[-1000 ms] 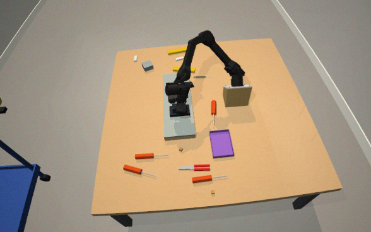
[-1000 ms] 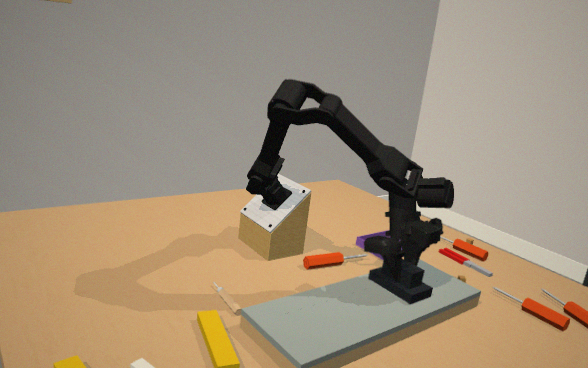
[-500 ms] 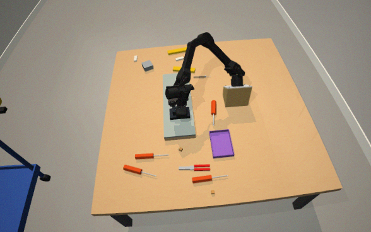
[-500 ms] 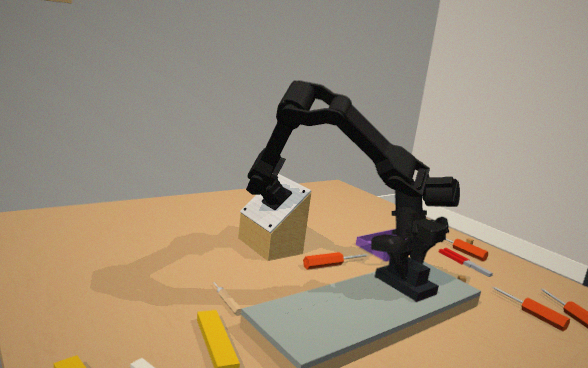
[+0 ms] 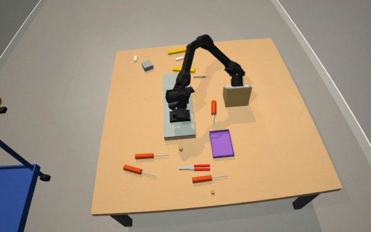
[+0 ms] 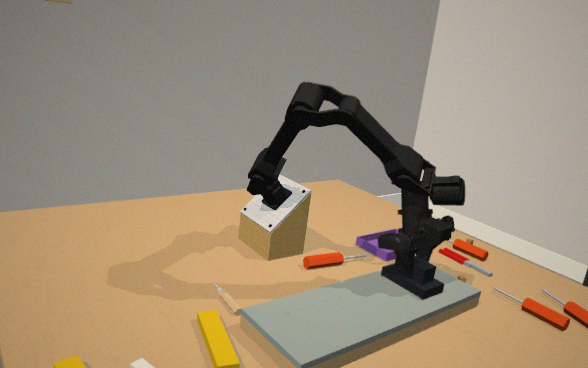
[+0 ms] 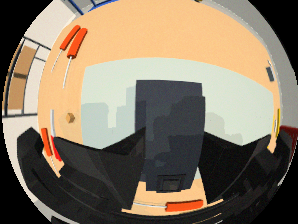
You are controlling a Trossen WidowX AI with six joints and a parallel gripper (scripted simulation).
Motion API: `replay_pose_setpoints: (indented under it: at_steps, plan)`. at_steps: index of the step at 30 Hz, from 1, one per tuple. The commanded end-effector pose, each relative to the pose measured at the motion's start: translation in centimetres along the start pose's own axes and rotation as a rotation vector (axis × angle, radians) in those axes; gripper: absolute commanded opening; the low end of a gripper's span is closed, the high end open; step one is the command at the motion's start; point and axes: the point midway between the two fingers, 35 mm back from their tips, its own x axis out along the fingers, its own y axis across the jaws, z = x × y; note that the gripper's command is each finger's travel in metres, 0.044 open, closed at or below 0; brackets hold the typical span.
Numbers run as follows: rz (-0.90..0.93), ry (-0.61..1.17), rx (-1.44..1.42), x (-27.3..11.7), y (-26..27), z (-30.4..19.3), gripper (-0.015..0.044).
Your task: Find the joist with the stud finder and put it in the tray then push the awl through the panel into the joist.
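Currently, scanning for the joist seems in hand: the tool (image 5: 179, 111) (image 6: 412, 264) (image 7: 169, 131) grips the stud finder (image 5: 177, 121) (image 6: 431, 288) (image 7: 171, 112) on the panel (image 5: 178, 130) (image 6: 310, 325) (image 7: 109, 80); next calls for a steady sweep along that panel.

Looks like a workshop. Shows an orange screwdriver (image 5: 213, 107) (image 6: 323, 260) (image 7: 184, 205) near the claw (image 5: 237, 82) (image 6: 274, 197) (image 7: 174, 134), with more screwdrivers (image 5: 144, 156) (image 6: 545, 313) (image 7: 77, 42) and red-handled pliers (image 5: 202, 168) (image 6: 452, 256) (image 7: 55, 148) farther from it across the wooden bench (image 5: 284, 142) (image 6: 150, 215) (image 7: 150, 30). Includes a blue cart (image 5: 31, 186) (image 7: 104, 6), well apart from claw and bench.
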Motion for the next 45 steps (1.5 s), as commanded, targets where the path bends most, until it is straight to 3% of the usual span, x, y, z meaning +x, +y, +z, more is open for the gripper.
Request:
replay_pose_setpoints:
  at_steps: [1,45]
  plan:
    - [0.006,0.002,-0.001,0.0,0.9,0.0,0.0]
    - [0.01,0.001,0.001,-0.1,7.0,0.0,0.0]
